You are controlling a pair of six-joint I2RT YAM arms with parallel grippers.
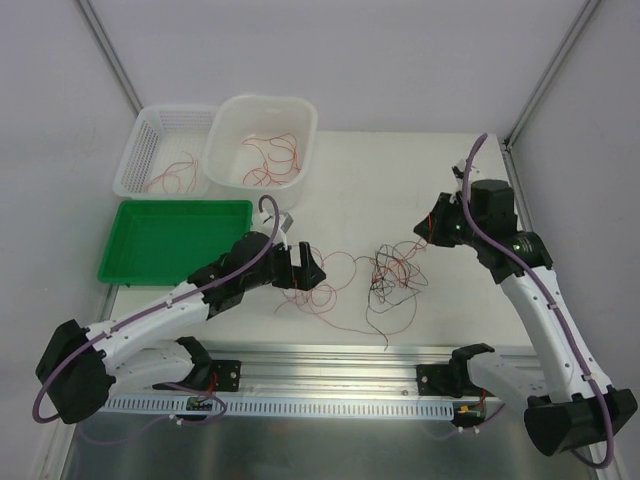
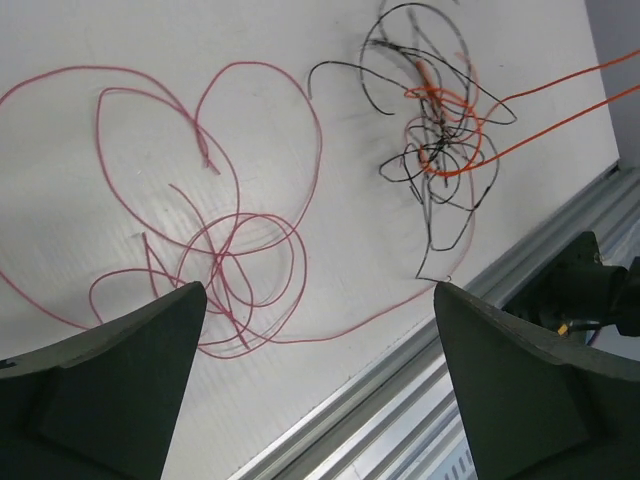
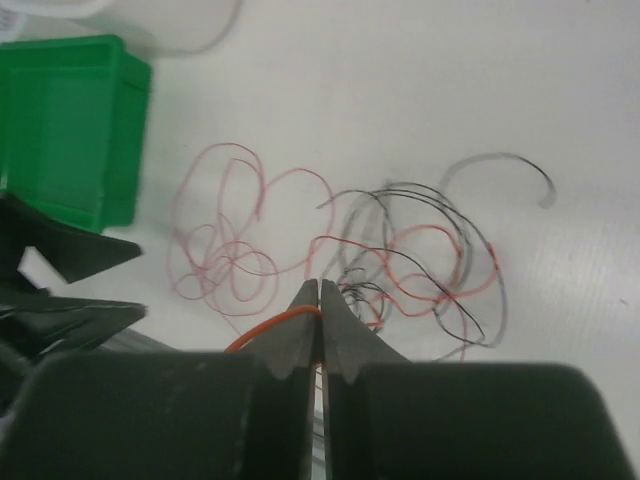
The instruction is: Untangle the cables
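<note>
Cables (image 1: pixel 395 272) sprawl mid-tabletop (image 1: pixel 400 180): a black-and-orange knot (image 2: pixel 440 150) lies beside looser red loops (image 2: pixel 240 270). One orange wire (image 3: pixel 270 328) runs taut out of the knot, pinched between the pressed-together fingers of the raised right end effector (image 3: pixel 318 292), likely to draw that strand free. The left end effector (image 2: pixel 318 300) hangs spread over the red loops, gripping nothing, seemingly placed to take or pin them. Further red wires sit in the white tub (image 1: pixel 310 130) and basket (image 1: pixel 135 150), beside a green tray (image 1: pixel 170 240).

Pale walls (image 1: pixel 330 50) enclose a white table (image 1: pixel 370 180).
</note>
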